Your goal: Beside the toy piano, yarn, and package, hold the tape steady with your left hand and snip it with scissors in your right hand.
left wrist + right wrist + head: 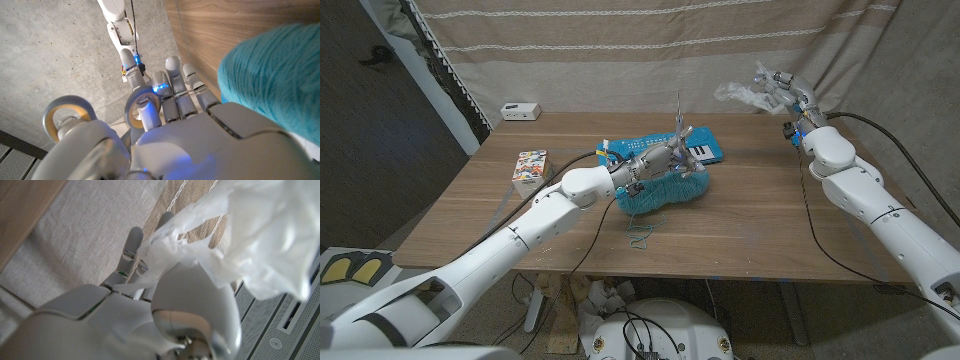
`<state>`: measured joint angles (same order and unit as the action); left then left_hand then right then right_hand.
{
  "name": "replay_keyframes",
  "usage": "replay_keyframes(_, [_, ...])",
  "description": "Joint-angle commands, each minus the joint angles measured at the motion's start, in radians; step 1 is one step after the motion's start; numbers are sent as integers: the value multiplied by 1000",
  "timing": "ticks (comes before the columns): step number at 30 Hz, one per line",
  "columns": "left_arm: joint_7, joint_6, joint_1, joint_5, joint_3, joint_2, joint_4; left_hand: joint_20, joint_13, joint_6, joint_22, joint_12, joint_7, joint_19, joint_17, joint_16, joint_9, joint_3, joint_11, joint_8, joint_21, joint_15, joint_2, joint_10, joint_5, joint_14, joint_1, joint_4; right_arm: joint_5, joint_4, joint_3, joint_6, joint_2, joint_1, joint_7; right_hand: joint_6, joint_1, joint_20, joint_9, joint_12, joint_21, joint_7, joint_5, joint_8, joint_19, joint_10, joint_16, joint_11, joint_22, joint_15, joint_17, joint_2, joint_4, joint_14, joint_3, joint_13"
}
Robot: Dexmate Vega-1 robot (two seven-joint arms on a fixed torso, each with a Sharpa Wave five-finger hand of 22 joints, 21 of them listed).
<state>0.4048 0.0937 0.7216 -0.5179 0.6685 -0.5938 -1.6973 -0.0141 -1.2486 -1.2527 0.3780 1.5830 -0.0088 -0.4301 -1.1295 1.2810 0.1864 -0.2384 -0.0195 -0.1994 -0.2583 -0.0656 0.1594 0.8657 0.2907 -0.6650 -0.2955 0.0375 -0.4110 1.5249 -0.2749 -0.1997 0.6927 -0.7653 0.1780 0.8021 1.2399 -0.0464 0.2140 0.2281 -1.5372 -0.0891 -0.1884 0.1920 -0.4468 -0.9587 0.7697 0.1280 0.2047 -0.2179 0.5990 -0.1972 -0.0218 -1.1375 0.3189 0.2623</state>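
L hand (655,160) grips the scissors (678,125), blades up, just above the yarn (665,192). R hand (780,88) clutches crumpled clear tape/film (738,93), raised past the counter (750,220) edge. Roles look swapped vs task: bring both together, pull tape taut before snipping.

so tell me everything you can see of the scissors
The scissors have grey loop handles with cream-coloured inner rims and slim metal blades. The left hand holds them by the handles, blades pointing up, over the teal yarn near the toy piano. In the left wrist view, fingers pass through one loop.
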Motion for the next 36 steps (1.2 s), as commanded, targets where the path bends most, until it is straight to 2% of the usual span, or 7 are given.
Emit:
replay_keyframes(1, [24,33,-21,13,15,29,41,0,-1,-107,4,4,102,-5,-1,3,1,-108,140,-7,4,-90,6,146,-1,-10,3,75,-3,3,-14,7,-16,18,-6,1,7,-157,1,5,-2,4,3,0,-10,-6,10,-6,0,-13,1,-2,2,-7,3,4])
replay_keyframes(14, [39,59,-39,22,28,59,76,1,-1,-106,4,5,102,-5,-6,6,1,-108,139,-6,5,-88,6,147,-2,-9,3,76,-9,10,-25,13,-21,19,-17,2,7,-158,1,3,-3,6,3,0,-12,-6,14,-9,0,-13,1,-1,4,-11,4,4])
replay_keyframes(36, [67,68,-64,27,56,104,134,1,-1,-107,4,4,103,-5,-2,4,1,-108,140,-7,5,-87,5,145,-2,-10,3,76,-36,-16,-41,-1,-49,52,-57,4,6,-157,1,2,-3,9,4,0,-14,-8,15,-11,-1,-13,-2,-1,5,-10,5,5])
